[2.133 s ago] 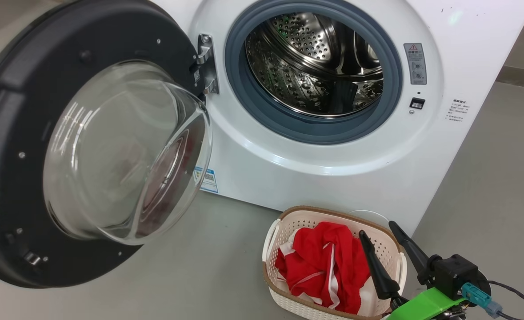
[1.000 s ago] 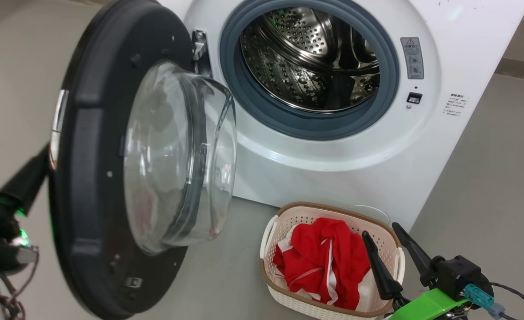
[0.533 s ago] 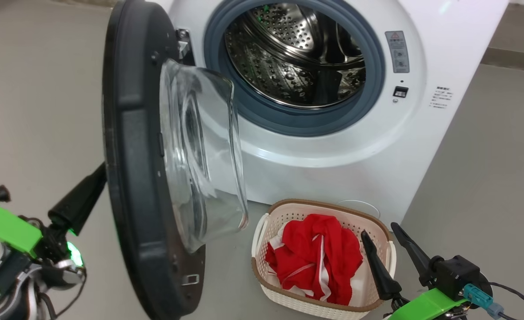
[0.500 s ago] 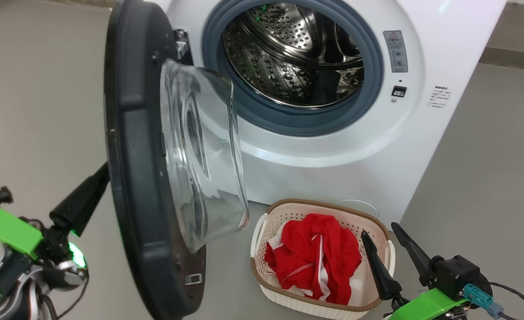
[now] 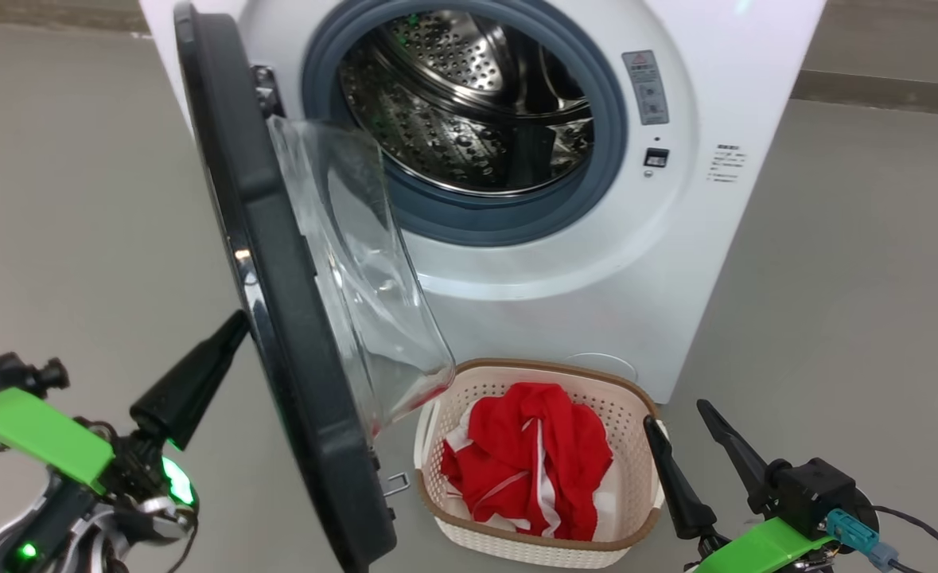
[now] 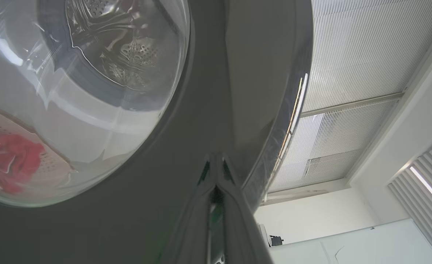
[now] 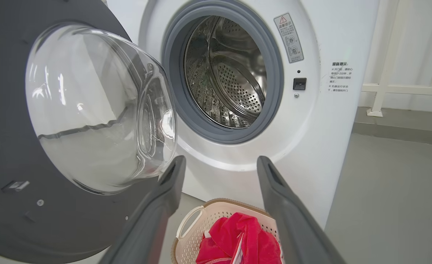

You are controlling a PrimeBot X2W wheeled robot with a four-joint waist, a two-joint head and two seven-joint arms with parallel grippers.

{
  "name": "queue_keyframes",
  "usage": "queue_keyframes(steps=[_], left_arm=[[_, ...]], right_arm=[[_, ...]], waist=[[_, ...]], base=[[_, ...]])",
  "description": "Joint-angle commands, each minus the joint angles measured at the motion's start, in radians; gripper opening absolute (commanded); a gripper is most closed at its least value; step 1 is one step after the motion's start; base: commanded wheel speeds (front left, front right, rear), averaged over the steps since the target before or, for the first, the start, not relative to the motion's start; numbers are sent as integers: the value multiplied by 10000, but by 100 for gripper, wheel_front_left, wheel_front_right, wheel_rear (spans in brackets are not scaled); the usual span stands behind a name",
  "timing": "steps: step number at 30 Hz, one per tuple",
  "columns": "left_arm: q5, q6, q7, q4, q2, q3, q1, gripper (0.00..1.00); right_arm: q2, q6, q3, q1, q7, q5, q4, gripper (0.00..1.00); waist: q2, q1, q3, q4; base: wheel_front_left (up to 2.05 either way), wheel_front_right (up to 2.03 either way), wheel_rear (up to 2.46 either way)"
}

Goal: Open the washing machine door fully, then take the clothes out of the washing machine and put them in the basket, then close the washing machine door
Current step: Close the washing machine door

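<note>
**Head view.** The washing machine door (image 5: 278, 263) stands roughly half swung, edge-on to the camera. The clothes (image 5: 528, 454) lie in the basket (image 5: 516, 368), on the floor just in front of the washing machine (image 5: 675, 263). The drum (image 5: 469, 103) looks empty, so closing the door is judged the step in hand. The left gripper (image 5: 234, 325) is pinched together, holds nothing, and its tip meets the door's outer face. The right gripper (image 5: 677, 414) is spread wide and empty, just beside the basket's right side. The glass bowl (image 5: 357, 263) overlaps the basket's left rim here; clearance cannot be told from this view.

**Left wrist view.** The tip bears on the dark face close to the chrome edge band (image 6: 292, 110), far from the hinge, which gives good leverage. Recommendation: push steadily along the arc, square to the face, so the tip does not slide off the rim.

**Right wrist view.** The bowl hangs above and apart from the basket. The door catch (image 7: 15, 186) and lock slot (image 7: 299, 83) are well apart. Recommendation: hold the right gripper outside the swing and finish with a firm press until the catch seats.
</note>
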Motion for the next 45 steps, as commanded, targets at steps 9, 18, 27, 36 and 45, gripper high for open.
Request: queue_keyframes(steps=[9, 18, 27, 36, 45], left_arm=[[-329, -108, -198, -267, 145, -114, 78, 0], [-510, -314, -678, -170, 145, -181, 196, 0], [2003, -1616, -2699, 17, 623, -219, 678, 100], [5228, -2851, -5033, 581, 1354, -662, 1361, 100], [8799, -3251, -8492, 1478, 1777, -1620, 2151, 100]], right_arm=[[-89, 33, 244, -321, -63, -39, -203, 100], [-84, 33, 253, -348, -63, -49, -226, 100], [-65, 33, 202, -356, -63, -42, -223, 100], [-44, 33, 215, -401, -63, -44, -149, 100], [-28, 33, 263, -516, -63, -71, -132, 100]], waist=[[0, 0, -62, -677], [0, 0, 3, -994], [0, 0, 35, -1081], [0, 0, 86, -1019], [0, 0, 154, -1047]], base=[[0, 0, 0], [0, 0, 0], [0, 0, 0], [0, 0, 0], [0, 0, 0]])
